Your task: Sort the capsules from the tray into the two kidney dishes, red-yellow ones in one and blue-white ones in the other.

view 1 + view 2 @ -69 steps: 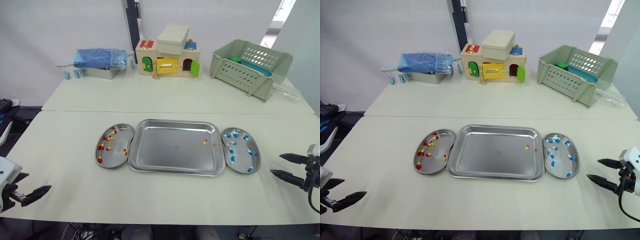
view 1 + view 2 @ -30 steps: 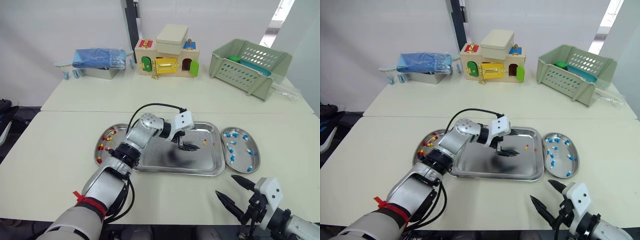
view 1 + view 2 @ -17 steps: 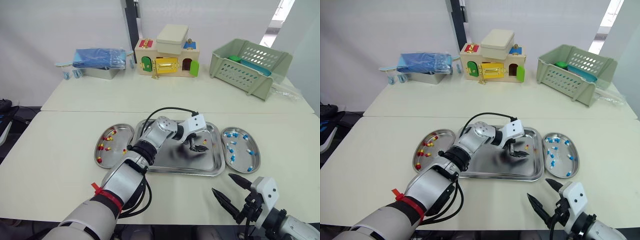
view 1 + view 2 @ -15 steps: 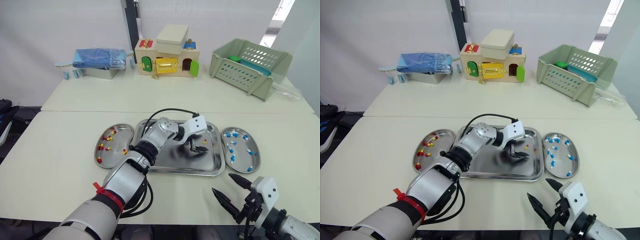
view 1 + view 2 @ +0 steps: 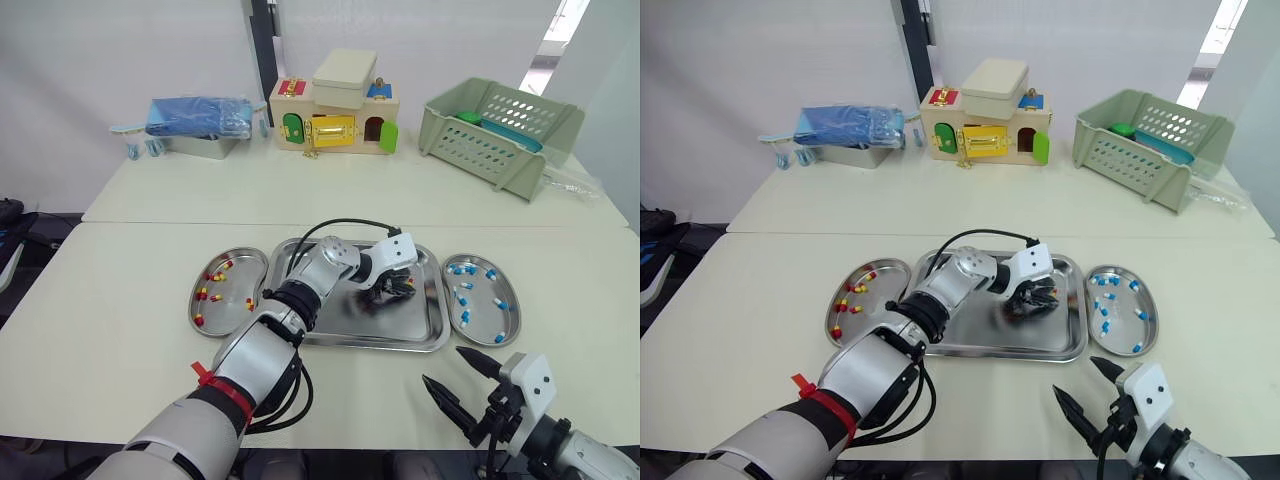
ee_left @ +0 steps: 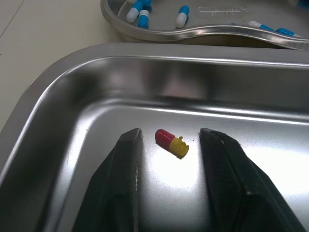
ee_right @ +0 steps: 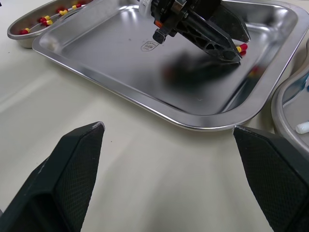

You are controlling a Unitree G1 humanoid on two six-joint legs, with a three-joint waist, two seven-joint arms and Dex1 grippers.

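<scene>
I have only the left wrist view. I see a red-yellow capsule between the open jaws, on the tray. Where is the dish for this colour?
Observer: The red-yellow dish lies against the opposite end of the tray, on the robot's left. The left gripper is near the tray's right end.
Operator: Is the right gripper in the way?
Observer: No. The right gripper hangs over the table in front of the tray, jaws open, holding nothing.
Operator: Is that dish empty?
Observer: No, several red-yellow capsules lie in it.
</scene>
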